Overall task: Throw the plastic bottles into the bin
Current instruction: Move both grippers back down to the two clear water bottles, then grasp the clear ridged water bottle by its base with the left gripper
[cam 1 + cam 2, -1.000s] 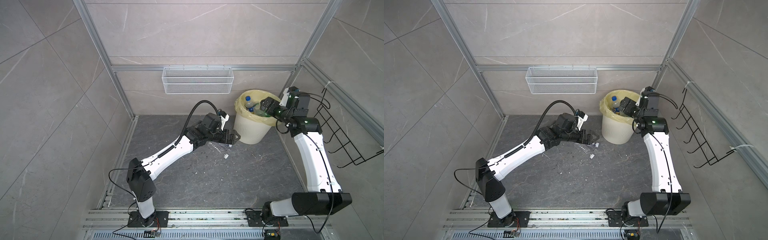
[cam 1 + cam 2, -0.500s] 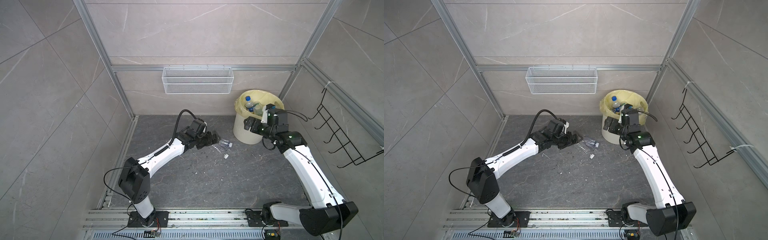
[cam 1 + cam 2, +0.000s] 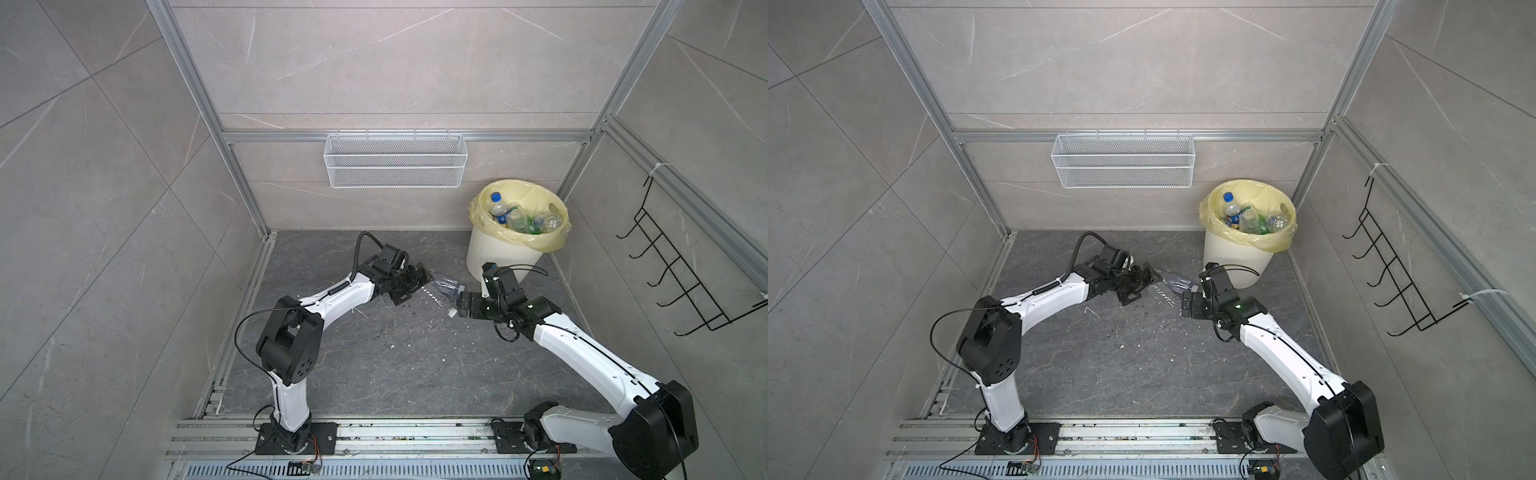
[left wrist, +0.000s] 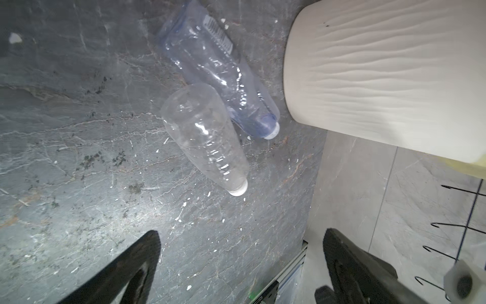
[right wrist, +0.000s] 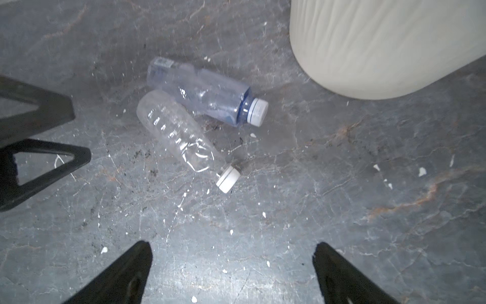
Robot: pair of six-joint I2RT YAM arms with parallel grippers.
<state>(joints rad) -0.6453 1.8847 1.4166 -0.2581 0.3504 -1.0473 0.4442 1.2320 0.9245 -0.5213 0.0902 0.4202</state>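
Just left of the bin's (image 3: 498, 257) foot, two plastic bottles (image 3: 444, 293) lie on their sides on the dark floor (image 3: 395, 374), touching each other. A blue-tinted bottle (image 5: 205, 97) is nearer the bin and a clear bottle (image 5: 178, 134) lies on its far side; both have white caps. Several more bottles (image 3: 519, 216) sit inside the bin's yellow liner. The pair lies between the two pincers, long axes running roughly from one to the other, with bases toward the left pincer (image 4: 242, 237) and caps toward the right pincer (image 5: 232, 247). In both top views the right pincer looks nearer the clear bottle, its tips just beside that cap, while the left one sits just off the bases. Both pincers have their jaws wide apart and hold nothing. Both arms are stretched low and forward, converging near the bin's foot, wrists tipped down at the floor. In the right wrist view the clear bottle lies slantwise to the gap between the jaws. I judge that arm needs a wrist turn to bring the jaws across the body, then a short reach down. The touching blue-tinted bottle leaves little room for the finger on the bin side.
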